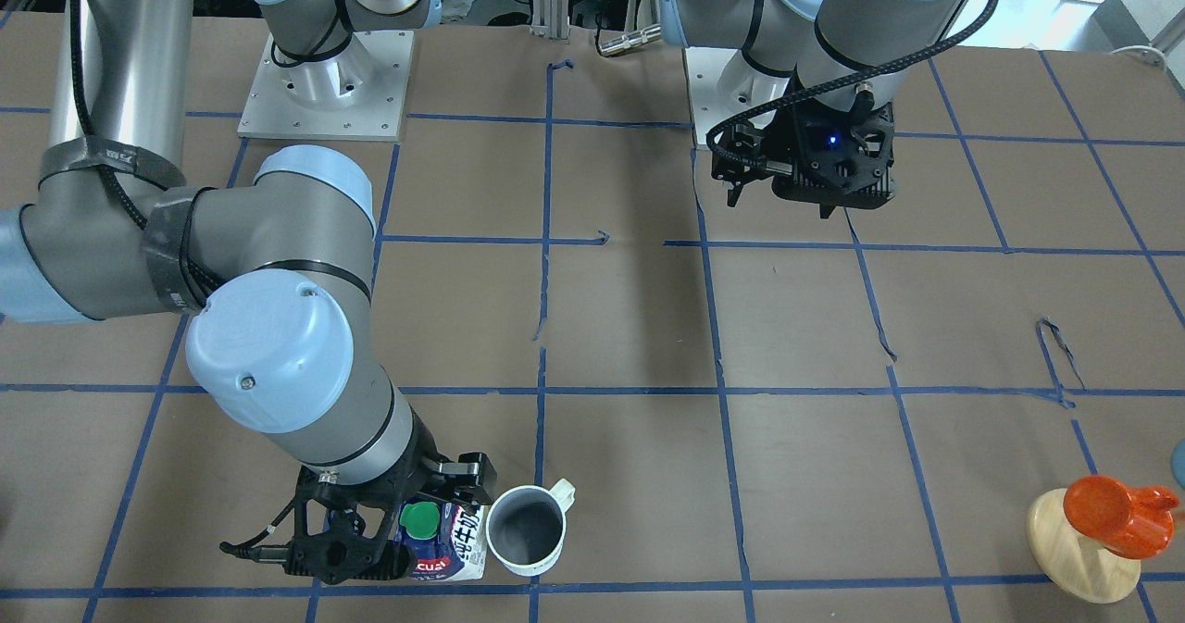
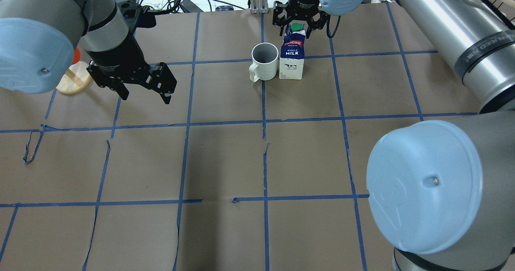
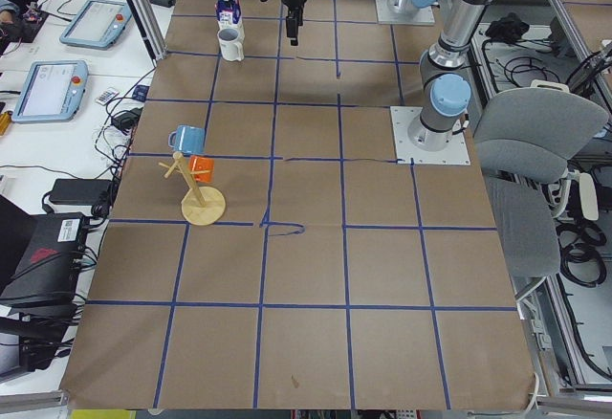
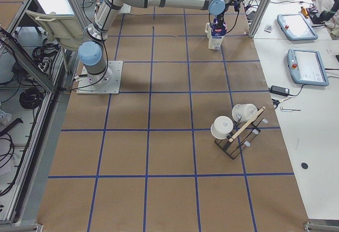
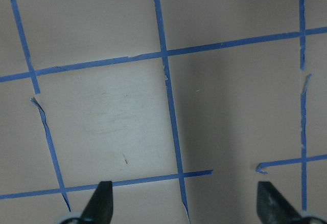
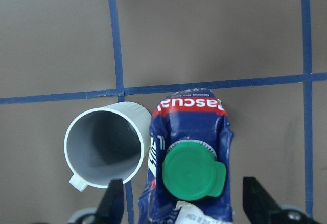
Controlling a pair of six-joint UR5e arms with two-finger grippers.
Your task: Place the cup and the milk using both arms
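The white cup (image 2: 264, 61) stands upright on the table's far middle, its handle towards the robot. The blue and white milk carton (image 2: 292, 57) with a green cap stands upright right beside it, close or touching. My right gripper (image 2: 297, 21) is over the carton's top. In the right wrist view its fingers (image 6: 113, 203) stand wide apart on either side of the milk (image 6: 191, 157), with gaps, and the cup (image 6: 104, 150) sits to the left. My left gripper (image 2: 145, 98) is open and empty above bare table; its fingertips (image 5: 102, 203) show only paper between them.
A round wooden stand (image 1: 1078, 549) with an orange cup (image 1: 1111, 512) stands at the far corner on my left; a blue cup (image 3: 186, 139) hangs on it too. A black rack with white mugs (image 4: 233, 128) shows in the exterior right view. Blue tape lines cross the brown paper.
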